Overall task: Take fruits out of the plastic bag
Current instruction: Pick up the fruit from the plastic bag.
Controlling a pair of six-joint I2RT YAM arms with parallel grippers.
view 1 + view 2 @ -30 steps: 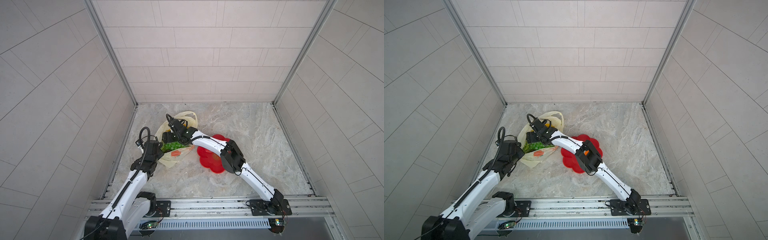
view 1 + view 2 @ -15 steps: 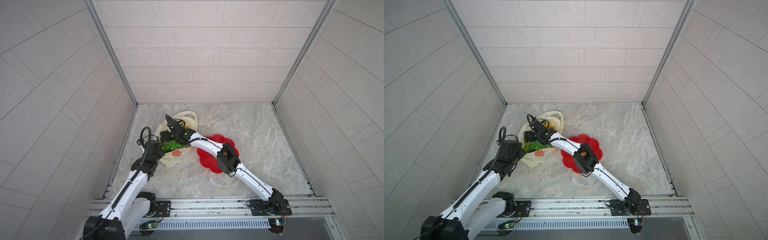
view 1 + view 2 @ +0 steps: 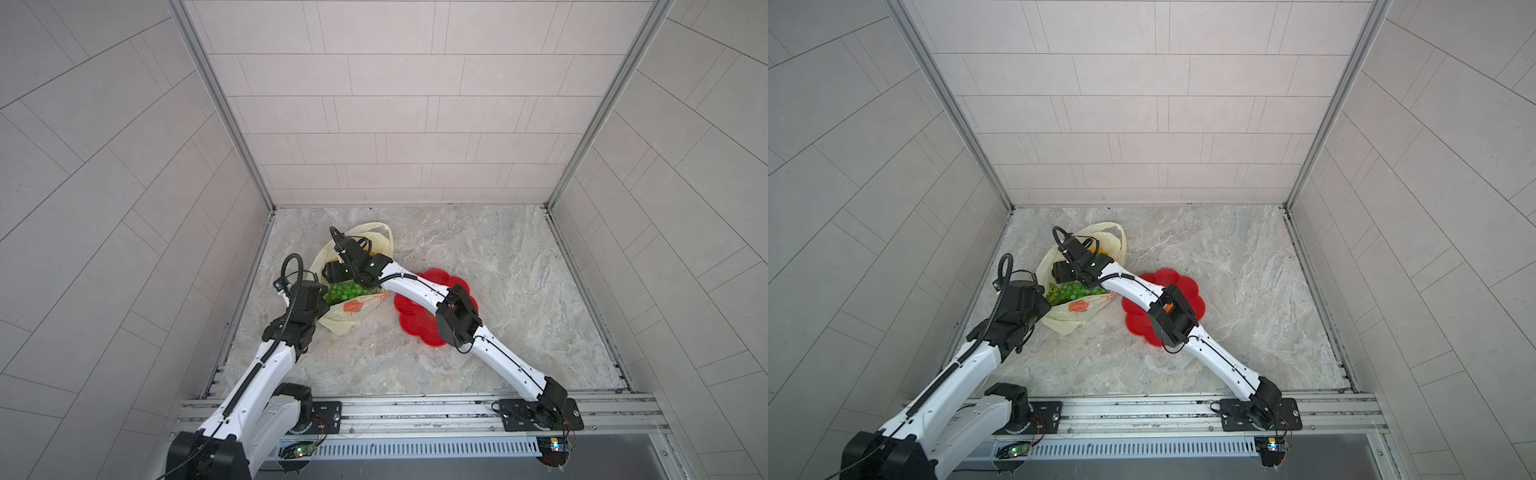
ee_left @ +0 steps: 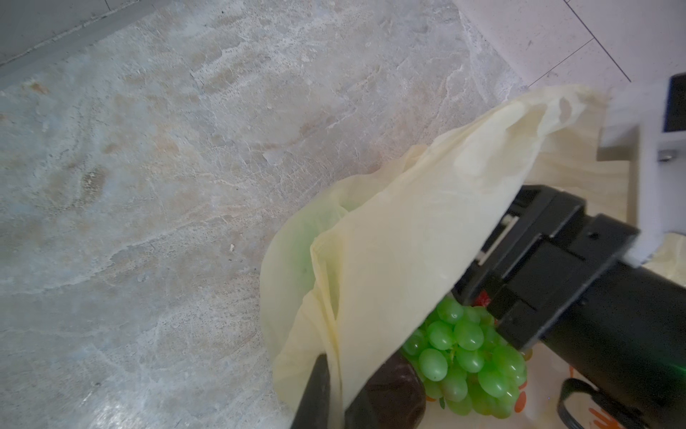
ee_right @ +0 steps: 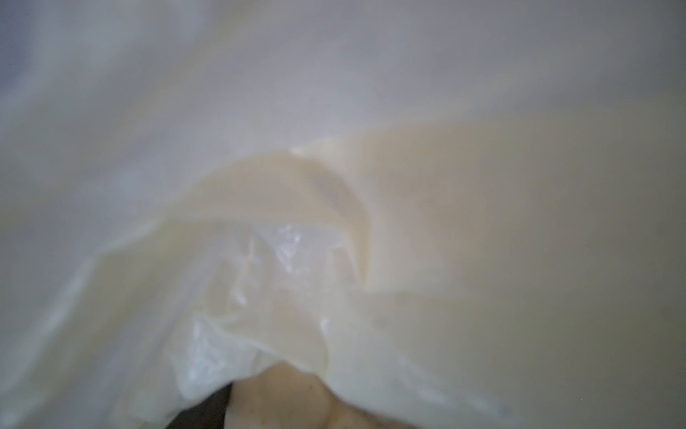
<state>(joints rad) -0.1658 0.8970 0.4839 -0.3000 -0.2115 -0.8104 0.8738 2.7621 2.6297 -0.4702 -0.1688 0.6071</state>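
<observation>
Although the plastic bag [image 3: 347, 322] [image 3: 1068, 324] [image 4: 408, 241] [image 5: 482, 223] lies slack on the marble-patterned tabletop [image 3: 490, 249], on its left part in both top views, we find its thin pale-yellow film bulged by what it holds. We mark the green grape bunch [image 3: 345, 293] [image 3: 1070, 293] [image 4: 464, 353], which sits inside the bag at its open mouth, resting on the lower sheet near an orange print [image 3: 353, 306]. In the left wrist view a dark purple-brown piece [image 4: 395, 390] lies just beside the grapes. A sliver of red [image 4: 482, 297] shows between the bunch and the black body of the right gripper [image 3: 334, 272]; what that red thing is we cannot tell. We note that the left gripper [image 4: 336, 393] is pinched together on the bag's upper sheet, holding it raised as a flap over the grapes. The right gripper reaches under that flap, inside the bag. Its fingertips are hidden, and the right wrist view gives only blurred film with a beige shape [image 5: 282, 401] at the picture's edge, so we cannot tell whether its jaws stand apart or together. We also label the red flower-shaped dish [image 3: 415, 328] [image 3: 1136, 318], just beside the bag on the tabletop, with the right forearm [image 3: 415, 286] passing above it
</observation>
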